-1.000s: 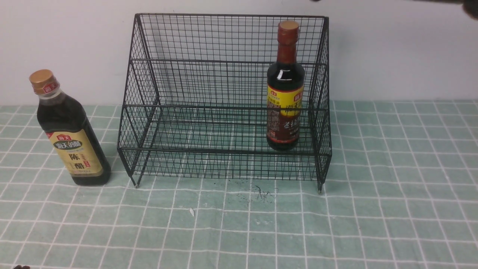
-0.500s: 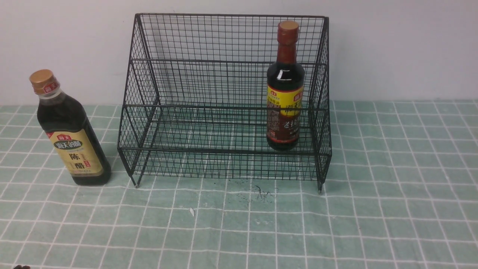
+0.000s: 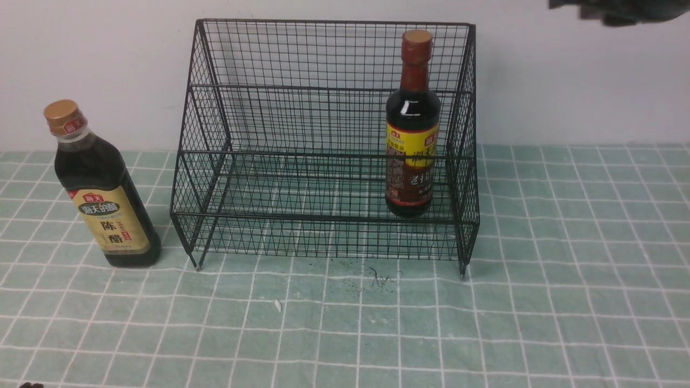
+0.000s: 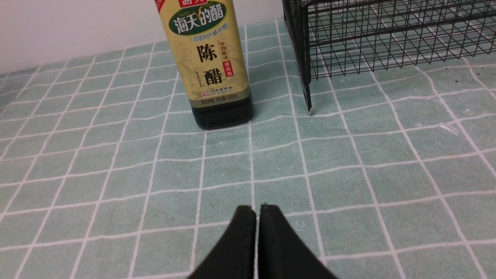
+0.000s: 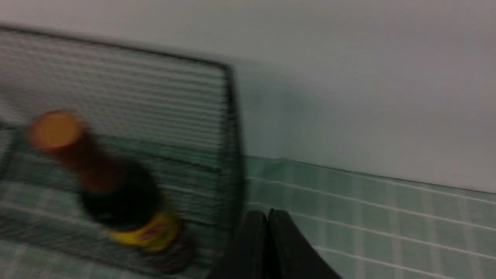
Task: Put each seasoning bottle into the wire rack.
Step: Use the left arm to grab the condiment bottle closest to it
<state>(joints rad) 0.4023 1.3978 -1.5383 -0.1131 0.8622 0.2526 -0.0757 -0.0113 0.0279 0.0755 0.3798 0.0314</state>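
Observation:
The black wire rack (image 3: 323, 134) stands at the back centre of the table. The red-brown-capped bottle (image 3: 412, 129) stands upright on the rack's lower tier at its right end; it shows blurred in the right wrist view (image 5: 116, 193). The gold-capped bottle (image 3: 102, 188) stands upright on the cloth just left of the rack, and also shows in the left wrist view (image 4: 211, 66). My left gripper (image 4: 257, 209) is shut and empty, low over the cloth short of that bottle. My right gripper (image 5: 267, 215) is shut and empty, high beside the rack's right end.
A green checked cloth (image 3: 539, 302) covers the table up to a pale wall (image 3: 566, 86). Part of my right arm (image 3: 620, 8) shows at the top right edge. A small white scrap (image 3: 277, 306) and dark specks (image 3: 377, 280) lie before the rack.
My right arm has come back into the top right corner of the front view. Bottles and rack have not moved.

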